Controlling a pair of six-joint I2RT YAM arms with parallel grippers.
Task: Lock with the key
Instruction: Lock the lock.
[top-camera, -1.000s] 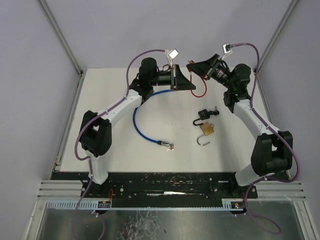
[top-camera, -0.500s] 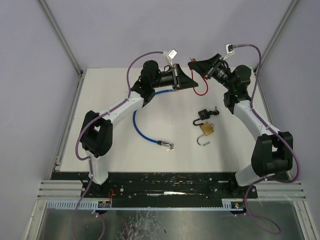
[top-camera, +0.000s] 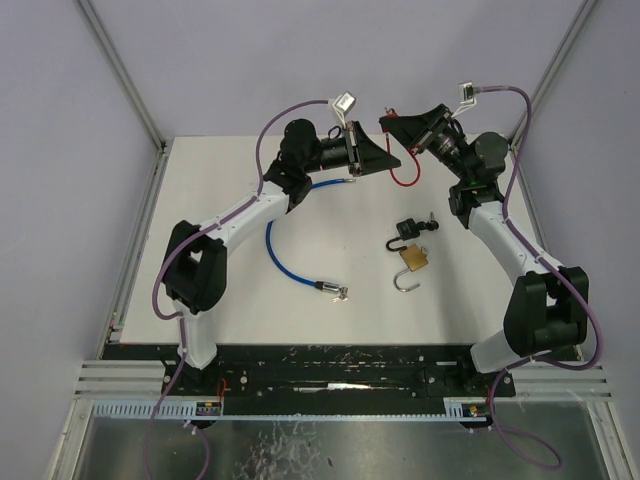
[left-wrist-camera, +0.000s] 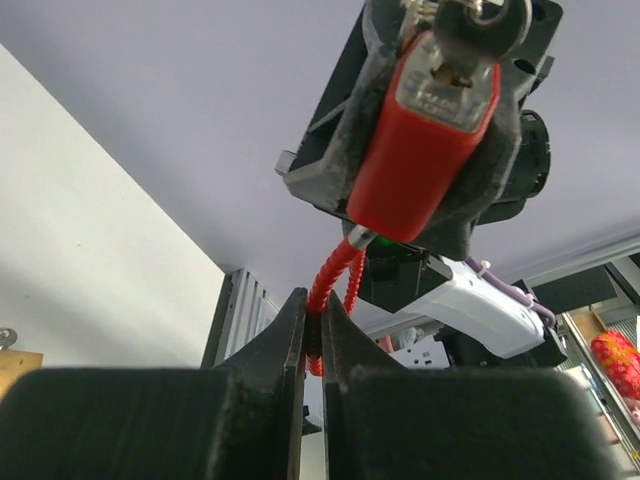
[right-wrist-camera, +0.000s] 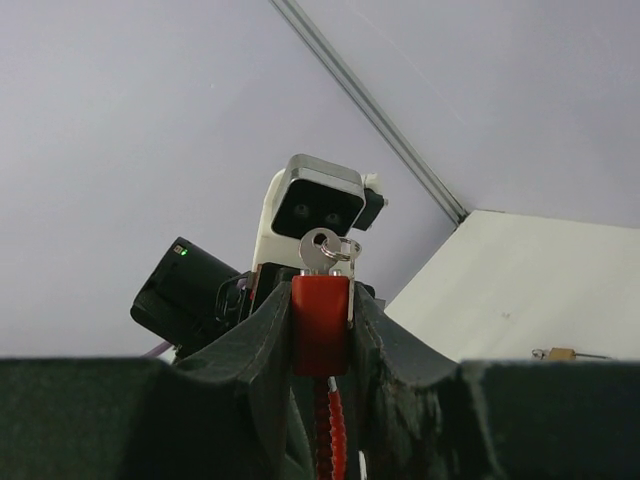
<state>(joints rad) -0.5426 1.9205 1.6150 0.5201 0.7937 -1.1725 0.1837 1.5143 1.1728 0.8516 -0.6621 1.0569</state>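
Observation:
My right gripper is shut on the red body of a cable lock and holds it in the air over the back of the table. A silver key on a ring sticks out of the body's end. The lock also shows in the left wrist view, with the key at its top. The red cable hangs in a loop below. My left gripper is shut on that cable, just below the body, with its fingers pinching it.
A blue cable lock curves across the table, its keyed end toward the front. A black padlock and a brass padlock with an open shackle lie right of centre.
Both grippers have risen slightly and moved toward the back, carrying the red lock with them. Their grips have not changed.

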